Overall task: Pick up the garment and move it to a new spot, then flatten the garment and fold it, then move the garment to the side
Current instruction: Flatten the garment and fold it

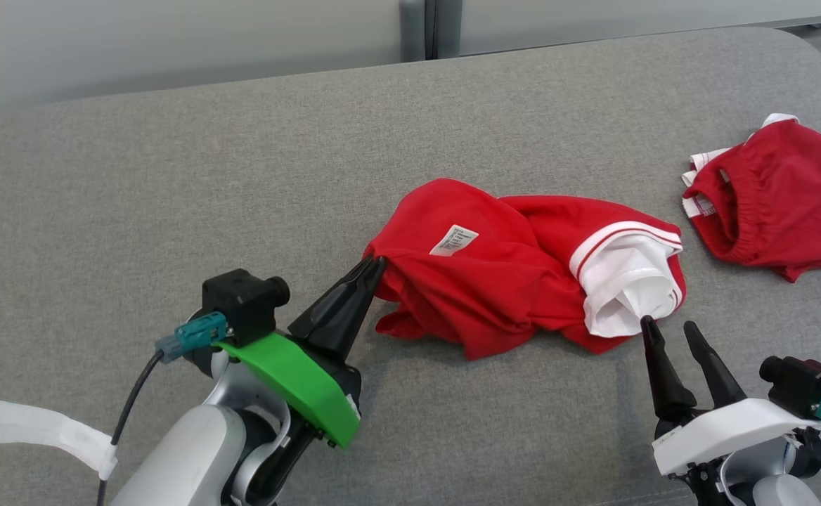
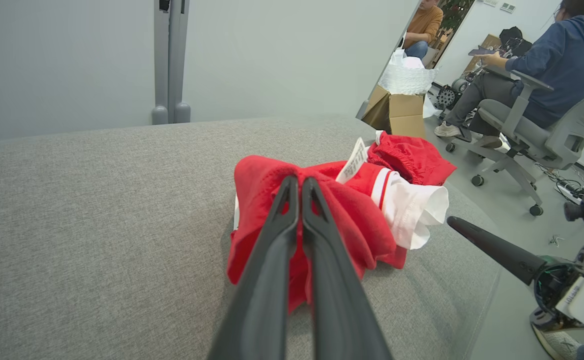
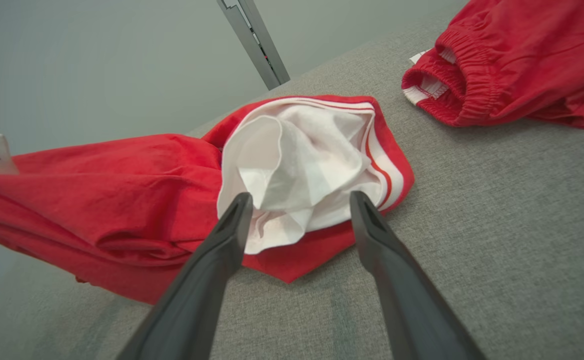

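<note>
Left of the red shorts (image 1: 783,204) on the grey table (image 1: 171,176), the crumpled red garment (image 1: 495,281) lies lengthwise, left to right. The left end effector (image 1: 375,266) is pinched shut on its end farthest from the shorts. The right end effector (image 1: 669,325), spread wide and empty, points at the white-lined end nearest the shorts, probably its next grasp.

The garment (image 1: 495,281) is red with a white lining, white-and-red striped band and white label (image 1: 454,240). The shorts (image 1: 790,204) are red, the surface (image 1: 207,176) grey.
</note>
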